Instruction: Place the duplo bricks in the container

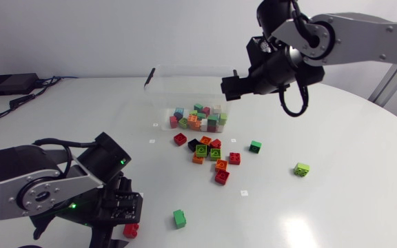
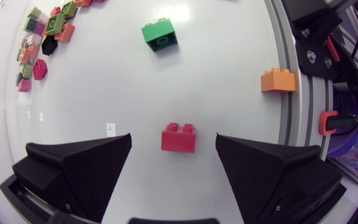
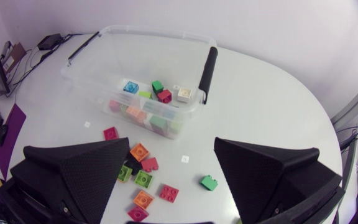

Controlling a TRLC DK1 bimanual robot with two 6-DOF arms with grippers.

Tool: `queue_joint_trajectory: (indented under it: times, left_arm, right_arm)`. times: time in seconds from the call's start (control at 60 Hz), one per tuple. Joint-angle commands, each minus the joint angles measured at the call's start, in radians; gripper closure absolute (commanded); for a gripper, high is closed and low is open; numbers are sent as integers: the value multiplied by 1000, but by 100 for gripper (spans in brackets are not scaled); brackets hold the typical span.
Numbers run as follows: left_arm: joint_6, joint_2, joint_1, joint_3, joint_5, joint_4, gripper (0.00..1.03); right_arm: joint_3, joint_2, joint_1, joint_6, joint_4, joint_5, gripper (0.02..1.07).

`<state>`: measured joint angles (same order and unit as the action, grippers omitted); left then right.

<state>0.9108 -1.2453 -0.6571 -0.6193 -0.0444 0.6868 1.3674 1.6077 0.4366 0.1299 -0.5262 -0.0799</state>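
Note:
A clear plastic container (image 1: 158, 81) stands at the back middle of the table with several coloured duplo bricks (image 1: 198, 118) inside; the right wrist view looks down into the container (image 3: 194, 45). My right gripper (image 1: 229, 87) hangs above its right end, open and empty (image 3: 171, 146). Loose bricks (image 1: 209, 155) lie in front of the container. At the front left, my left gripper (image 1: 124, 207) is low over the table, open (image 2: 173, 137). A red brick (image 2: 179, 137) lies between its fingertips, touched by neither; the same red brick (image 1: 131, 231) shows in the head view.
Single bricks lie apart: a green one (image 1: 179, 218) near the front, a dark green one (image 1: 255, 146), a lime one (image 1: 301, 169) to the right. An orange brick (image 2: 278, 80) sits by the table's edge. Black handles (image 3: 207, 65) lie on the container's rim.

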Motion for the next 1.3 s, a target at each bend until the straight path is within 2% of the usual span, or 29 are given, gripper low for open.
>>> queue_joint_trajectory:
  times: [0.0, 0.417, 0.5, 0.617, 0.733, 0.8, 0.95, 1.033, 1.117, 1.283]
  left_arm:
    - [31, -36, -6, 24, -5, -7, 10]
    - [37, -146, 11, 39, -5, -69, 13]
    - [37, -155, 16, 39, -5, -81, 15]
    - [40, -175, 19, 41, -5, -90, 25]
    - [40, -190, 27, 43, -5, -110, 45]
    - [39, -190, 33, 43, -5, -116, 53]
    - [25, -190, 33, 32, -6, -136, 84]
    - [11, -187, 36, 24, -5, -138, 93]
    - [-12, -180, 42, 13, -5, -141, 100]
    - [-38, -129, 62, -13, -5, -141, 100]
  right_arm:
    - [-91, -77, -4, -6, 14, -1, 8]
    - [-418, -292, -44, -30, 14, 3, 8]
    - [-470, -331, -76, -61, 14, 32, 8]
    - [-533, -367, -133, -124, 15, 78, 8]
    - [-588, -374, -176, -148, 15, 86, 8]
    - [-597, -353, -197, -125, 6, 75, 8]
    - [-559, -258, -254, -33, -49, 54, 8]
    - [-544, -215, -274, 4, -58, 17, 8]
    - [-519, -149, -289, 50, -100, -15, 8]
    - [-473, -63, -352, 89, -126, -31, 8]
